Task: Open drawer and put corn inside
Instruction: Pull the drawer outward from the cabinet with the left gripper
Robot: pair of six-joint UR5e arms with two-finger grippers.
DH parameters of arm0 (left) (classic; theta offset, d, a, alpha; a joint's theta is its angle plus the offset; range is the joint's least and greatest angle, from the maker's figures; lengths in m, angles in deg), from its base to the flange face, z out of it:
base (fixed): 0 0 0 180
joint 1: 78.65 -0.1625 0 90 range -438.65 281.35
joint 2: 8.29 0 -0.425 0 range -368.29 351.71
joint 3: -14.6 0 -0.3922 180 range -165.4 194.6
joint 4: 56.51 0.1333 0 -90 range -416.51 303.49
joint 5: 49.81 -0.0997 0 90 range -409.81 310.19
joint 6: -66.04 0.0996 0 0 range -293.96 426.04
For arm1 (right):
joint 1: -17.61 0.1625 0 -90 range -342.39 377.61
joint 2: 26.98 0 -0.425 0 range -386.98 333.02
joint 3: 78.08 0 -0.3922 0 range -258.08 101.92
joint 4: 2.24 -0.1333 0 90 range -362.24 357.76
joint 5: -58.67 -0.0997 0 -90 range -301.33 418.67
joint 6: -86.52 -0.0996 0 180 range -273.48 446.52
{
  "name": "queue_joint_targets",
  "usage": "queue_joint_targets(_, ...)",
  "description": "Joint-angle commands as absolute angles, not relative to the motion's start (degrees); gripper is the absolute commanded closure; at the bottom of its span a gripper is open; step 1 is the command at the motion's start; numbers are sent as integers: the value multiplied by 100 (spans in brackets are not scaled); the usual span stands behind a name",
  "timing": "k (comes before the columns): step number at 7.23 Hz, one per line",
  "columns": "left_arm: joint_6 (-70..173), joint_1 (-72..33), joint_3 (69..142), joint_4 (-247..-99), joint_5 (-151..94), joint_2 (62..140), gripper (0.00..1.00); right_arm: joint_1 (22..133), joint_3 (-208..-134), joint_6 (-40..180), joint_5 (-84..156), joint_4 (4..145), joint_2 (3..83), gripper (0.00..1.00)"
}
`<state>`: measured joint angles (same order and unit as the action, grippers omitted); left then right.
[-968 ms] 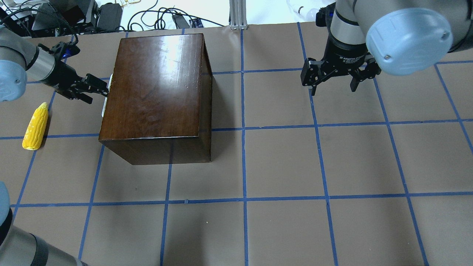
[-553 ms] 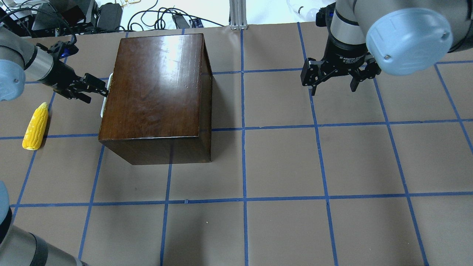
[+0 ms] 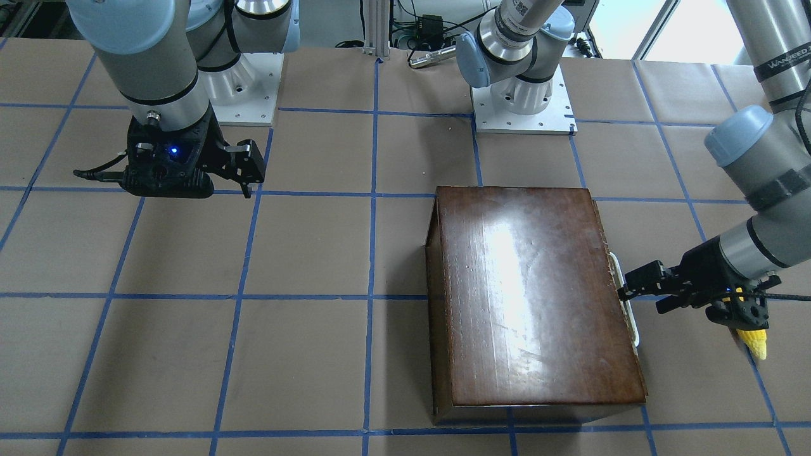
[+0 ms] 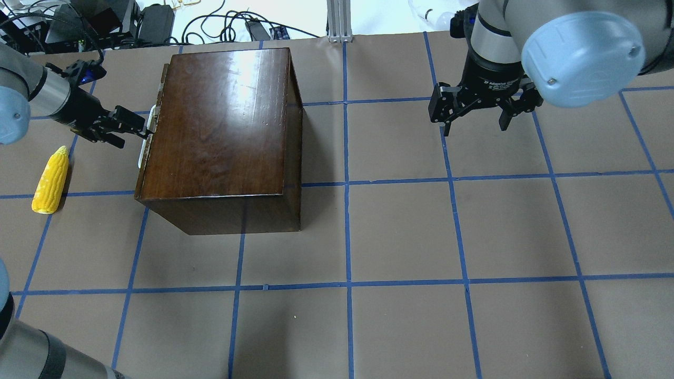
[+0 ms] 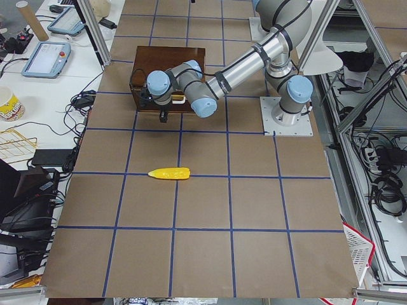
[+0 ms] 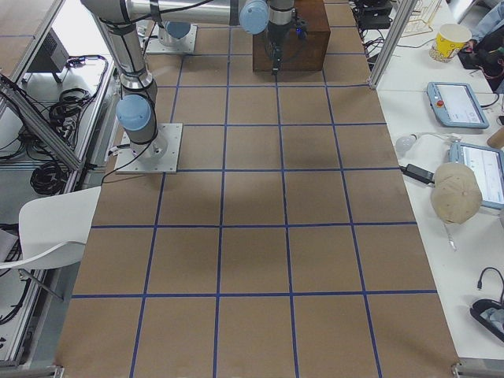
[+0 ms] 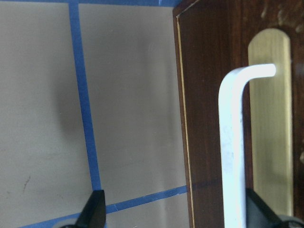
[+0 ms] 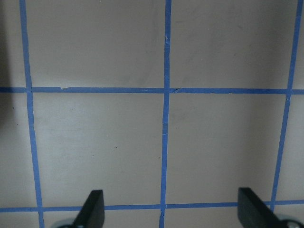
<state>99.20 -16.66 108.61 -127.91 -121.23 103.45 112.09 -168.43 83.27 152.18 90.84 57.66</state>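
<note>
The glossy dark-brown box (image 4: 226, 121) stands at the table's back left. Its drawer front (image 4: 149, 150) stands slightly out from the box's left face, with a white handle (image 4: 142, 152) on it. My left gripper (image 4: 134, 131) is at that handle with its jaws apart. In the left wrist view the handle (image 7: 230, 142) lies between the fingers, close to the right one. The yellow corn (image 4: 51, 179) lies on the table left of the box. My right gripper (image 4: 474, 129) is open and empty above the table at the back right.
The table is brown paper with a blue tape grid (image 4: 347, 184). Cables and equipment (image 4: 121, 21) lie beyond the back edge. The right wrist view shows only paper and tape (image 8: 165, 142). A brass plate (image 7: 270, 118) sits behind the handle.
My left gripper has moved left, away from the box, and the drawer front has come a little way out with it. The right arm and the corn have not moved.
</note>
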Motion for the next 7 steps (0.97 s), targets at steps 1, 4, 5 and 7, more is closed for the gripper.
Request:
queue_joint_targets(1, 9944, -1687, 10785, -12797, -12144, 10350, 0, 11209, -16843, 8327, 15218, 9083, 5766, 0)
queue_joint_targets(4, 9979, -1748, 10741, -12841, -12294, 10385, 0, 11209, -16843, 8327, 15218, 9083, 5766, 0)
queue_joint_targets(5, 10145, -1809, 10741, -12841, -12294, 10385, 0, 11209, -16843, 8327, 15218, 9083, 5766, 0)
queue_joint_targets(7, 10155, -1871, 10732, -12858, -12302, 10385, 0, 11209, -16843, 8327, 15218, 9083, 5766, 0)
